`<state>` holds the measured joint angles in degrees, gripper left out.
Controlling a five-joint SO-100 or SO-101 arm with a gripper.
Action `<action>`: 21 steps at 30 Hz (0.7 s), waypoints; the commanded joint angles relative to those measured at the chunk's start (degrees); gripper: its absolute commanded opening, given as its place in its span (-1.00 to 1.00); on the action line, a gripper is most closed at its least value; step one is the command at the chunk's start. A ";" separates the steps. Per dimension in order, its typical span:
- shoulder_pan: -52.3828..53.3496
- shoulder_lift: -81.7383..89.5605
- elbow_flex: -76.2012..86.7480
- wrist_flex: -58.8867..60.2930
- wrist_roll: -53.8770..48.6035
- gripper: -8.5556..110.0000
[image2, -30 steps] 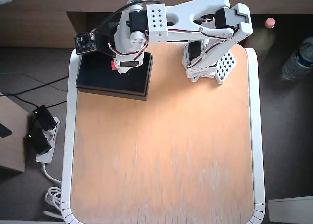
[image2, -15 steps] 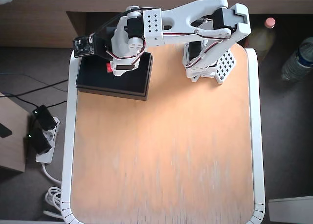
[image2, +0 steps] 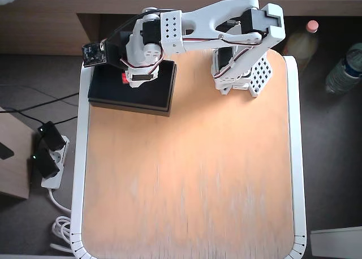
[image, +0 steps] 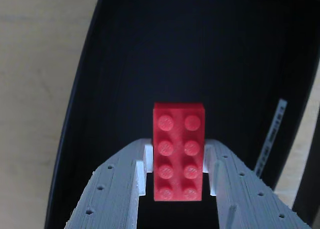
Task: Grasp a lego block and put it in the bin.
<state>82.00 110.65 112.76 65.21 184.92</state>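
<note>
1. Pale wood makes up the counter (image2: 186,174), which has a white rim and stands on a dark grey floor; in the overhead view a power strip (image2: 50,160) with plugs and cables lies off its 9 o'clock side, and two bottles (image2: 343,72) stand on the floor off its 2 o'clock corner.
2. The arm's white base (image2: 240,72) sits at about 1 o'clock on the counter, and the arm reaches across toward 11 o'clock.
3. The bin (image2: 155,98), a shallow black tray, lies at the counter's 11 o'clock corner, with the arm's wrist over its far half.
4. In the wrist view the bin (image: 150,44) fills most of the picture with its dark inside, and a thin pale strip (image: 272,134) runs along its rim at about 4 o'clock.
5. The gripper (image: 178,171) is clenched on the lego block (image: 178,151), its two grey fingers (image: 112,189) pressing the red brick's long sides from 9 and 3 o'clock.
6. The lego block shows eight studs in two rows facing the wrist camera and is held over the bin's inside.
7. In the overhead view only a small red patch of the lego block (image2: 124,78) shows beside the wrist, near the bin's middle.
</note>
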 commanded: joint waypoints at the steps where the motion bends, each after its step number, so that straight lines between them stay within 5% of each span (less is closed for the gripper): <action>1: 1.05 0.53 -1.05 -1.49 0.35 -0.85; 10: 1.05 0.79 -1.05 -1.58 1.14 -0.64; 21: -0.97 5.80 -1.23 -1.58 -0.79 -0.62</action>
<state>81.65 110.92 112.76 65.21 185.01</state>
